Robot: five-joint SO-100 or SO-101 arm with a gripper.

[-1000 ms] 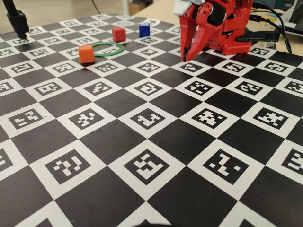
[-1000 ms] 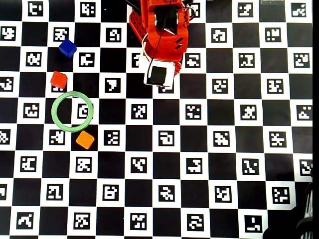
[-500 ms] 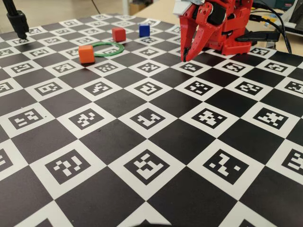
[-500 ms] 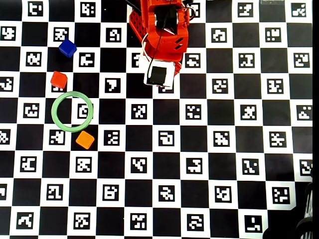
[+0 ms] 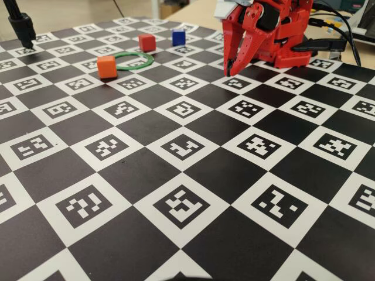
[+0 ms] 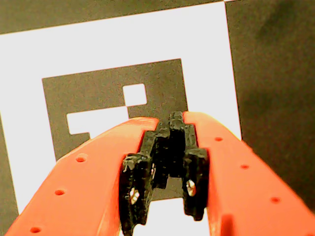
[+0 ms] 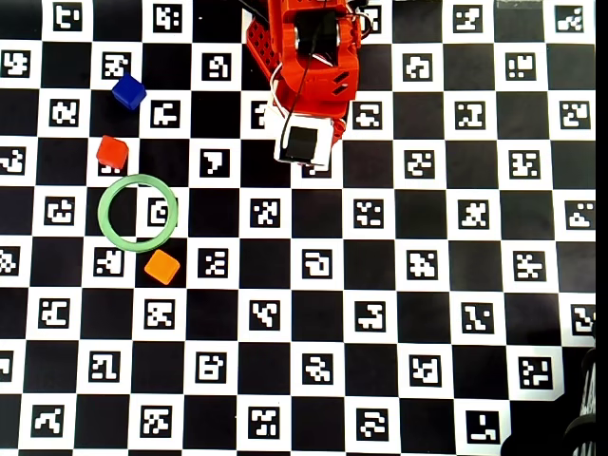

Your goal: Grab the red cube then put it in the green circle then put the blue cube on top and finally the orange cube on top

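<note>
The red cube point(image 5: 146, 42) point(image 7: 112, 151), the blue cube point(image 5: 179, 37) point(image 7: 128, 91) and the orange cube point(image 5: 106, 67) point(image 7: 162, 267) each sit alone on the checkered marker board. The green circle point(image 5: 133, 68) point(image 7: 139, 179) lies flat between the red and orange cubes, with only board inside it. In the fixed view my red gripper point(image 5: 227, 72) points down just above the board, well right of the cubes. In the wrist view the gripper point(image 6: 171, 118) is shut and empty over a white marker square. In the overhead view the wrist hides the fingertips.
The red arm base point(image 5: 287, 35) point(image 7: 304, 38) stands at the board's far edge with cables point(image 5: 345, 29) behind it. A black stand point(image 5: 23, 29) sits at the far left corner in the fixed view. A dark object point(image 7: 579, 427) shows at the overhead view's lower right.
</note>
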